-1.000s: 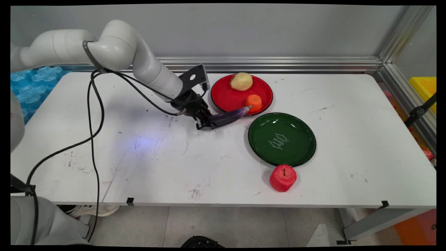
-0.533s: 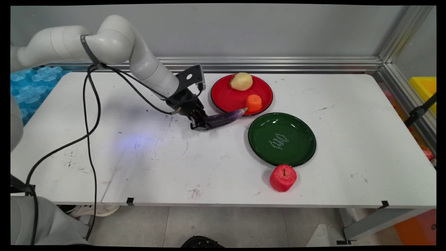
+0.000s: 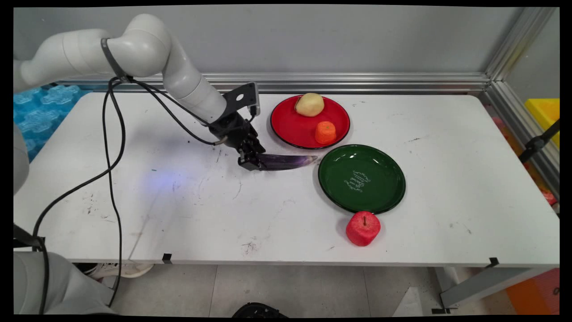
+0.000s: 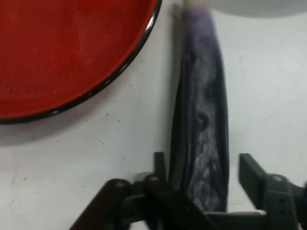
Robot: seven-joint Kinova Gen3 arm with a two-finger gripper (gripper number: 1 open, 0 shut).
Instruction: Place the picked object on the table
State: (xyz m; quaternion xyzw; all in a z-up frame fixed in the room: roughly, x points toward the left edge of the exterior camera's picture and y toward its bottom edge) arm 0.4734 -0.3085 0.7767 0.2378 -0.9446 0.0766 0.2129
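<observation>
A long dark purple eggplant (image 3: 288,161) lies flat on the white table (image 3: 187,210), its tip pointing right into the gap between the red plate (image 3: 292,127) and the green plate (image 3: 339,174). My gripper (image 3: 250,162) is low at the eggplant's left, thick end. In the hand view the eggplant (image 4: 204,96) runs straight up between the fingers of my gripper (image 4: 204,163). A narrow gap shows on each side, so the gripper is open around it. The red plate's rim (image 4: 120,72) curves past on the left.
A yellowish potato (image 3: 309,104) and an orange piece (image 3: 325,132) rest on the red plate. Nothing lies on the green plate. A red apple (image 3: 363,228) stands just in front of it near the table's front edge. Black cables (image 3: 111,147) hang from the arm at left.
The eggplant has come down from a tilted, lifted pose with its tip at the red plate's edge to lying flat on the table. My gripper moved slightly left, and its fingers parted.
</observation>
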